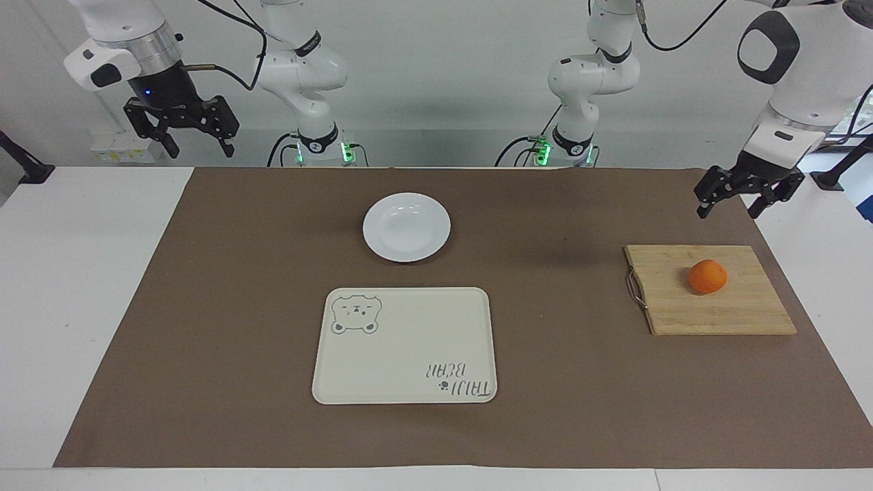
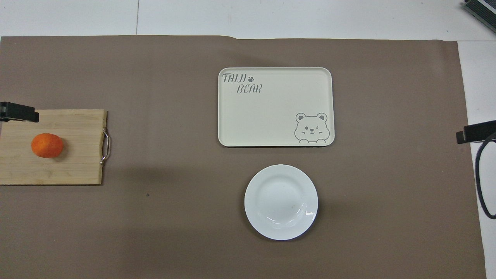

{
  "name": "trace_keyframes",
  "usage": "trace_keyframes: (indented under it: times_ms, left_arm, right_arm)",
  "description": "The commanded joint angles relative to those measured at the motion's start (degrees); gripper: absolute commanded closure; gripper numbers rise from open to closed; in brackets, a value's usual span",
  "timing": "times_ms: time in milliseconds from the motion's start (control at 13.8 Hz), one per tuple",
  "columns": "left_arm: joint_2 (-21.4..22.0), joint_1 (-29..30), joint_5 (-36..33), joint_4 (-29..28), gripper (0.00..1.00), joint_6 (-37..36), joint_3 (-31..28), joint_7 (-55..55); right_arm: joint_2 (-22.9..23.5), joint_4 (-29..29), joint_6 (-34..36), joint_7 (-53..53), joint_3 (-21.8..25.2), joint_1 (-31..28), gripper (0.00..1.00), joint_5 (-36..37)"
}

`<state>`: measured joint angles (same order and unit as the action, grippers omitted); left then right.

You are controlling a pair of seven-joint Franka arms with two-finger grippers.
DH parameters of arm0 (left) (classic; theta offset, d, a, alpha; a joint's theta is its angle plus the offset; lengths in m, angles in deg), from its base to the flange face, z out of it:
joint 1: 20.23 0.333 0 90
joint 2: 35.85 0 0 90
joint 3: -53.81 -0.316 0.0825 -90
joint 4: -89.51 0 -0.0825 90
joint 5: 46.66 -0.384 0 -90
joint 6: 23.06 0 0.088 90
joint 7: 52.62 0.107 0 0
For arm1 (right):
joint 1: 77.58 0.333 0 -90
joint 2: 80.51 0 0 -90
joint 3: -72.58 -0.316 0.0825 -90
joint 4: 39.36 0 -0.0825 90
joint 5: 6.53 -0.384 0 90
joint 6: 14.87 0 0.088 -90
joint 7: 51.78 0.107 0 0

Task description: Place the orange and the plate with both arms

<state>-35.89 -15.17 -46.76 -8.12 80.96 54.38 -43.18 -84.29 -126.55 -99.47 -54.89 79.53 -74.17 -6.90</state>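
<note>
I'm watching both arms from my station. The left gripper (image 1: 741, 198) is hanging in the air over the brown mat (image 1: 204, 307), by the edge of the cutting board (image 1: 709, 300) that lies farther from the robots, at the left arm's end of the table; its fingers are standing apart w/ nothing between them. In the overhead view I'm only getting one black fingertip of it at the frame edge, over the board's corner. The right gripper (image 1: 181, 126) is waiting up high over the right arm's end of the table, fingers also spread & empty.

The orange (image 1: 707, 276) is sitting on the wooden board, approx. mid-board, not touching the metal handle (image 1: 635, 288) on the board's edge toward the table's middle. The left gripper is clear of the orange, no contact.

The plate (image 1: 406, 227) is lying flat on the mat near the table's middle, nearer to the robots than the cream tray (image 1: 405, 346) w/ the bear drawing. Plate & tray are just apart, a strip of mat showing between them. Both are bare. Plate is well apart from the board.
</note>
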Motion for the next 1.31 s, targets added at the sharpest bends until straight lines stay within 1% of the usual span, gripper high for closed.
trace_keyframes:
  times_ms: [0,218,364,509,582,800,945,1091,1236]
  left_arm:
    - [1.0,1.9,0.6,-4.1,0.0,4.5,0.5,2.6]
    - [-1.4,3.8,0.5,-5.4,0.0,6.3,0.5,3.2]
    - [-2.6,6.0,0.5,-8.2,0.0,10.3,0.5,5.4]
    - [-2.9,7.0,0.5,-12.2,0.0,15.6,0.5,6.7]
    - [-3.9,7.8,0.5,-13.5,0.0,17.3,0.5,6.7]
    - [-7.6,9.0,0.5,-14.4,0.0,20.3,0.5,8.0]
    - [-8.5,9.1,0.5,-16.4,0.0,23.1,0.5,8.0]
    - [-9.8,9.3,0.6,-19.6,0.0,28.5,0.5,8.0]
    - [-12.3,10.2,0.5,-20.3,0.0,32.5,0.5,10.1]
  right_arm:
    - [-1.3,-1.6,-0.7,-1.4,-0.2,-0.1,0.0,0.5]
    - [-1.2,-1.6,-0.7,-1.4,-0.2,-0.1,0.0,0.5]
    - [-1.3,-1.6,-0.7,-1.4,-0.2,-0.1,0.0,0.5]
    - [-1.3,-1.6,-0.7,-1.4,-0.2,-0.1,0.0,0.5]
    - [-1.2,-1.6,-0.7,-1.4,-0.2,-0.1,0.0,0.5]
    - [-1.3,-1.6,-0.7,-1.4,-0.2,-0.1,0.0,0.5]
    - [-1.3,-1.6,-0.7,-1.4,-0.2,-0.1,0.0,0.5]
    - [-1.2,-1.6,-0.7,-1.4,-0.2,-0.1,0.0,0.5]
    - [-1.3,-1.6,-0.7,-1.4,-0.2,-0.1,0.0,0.5]
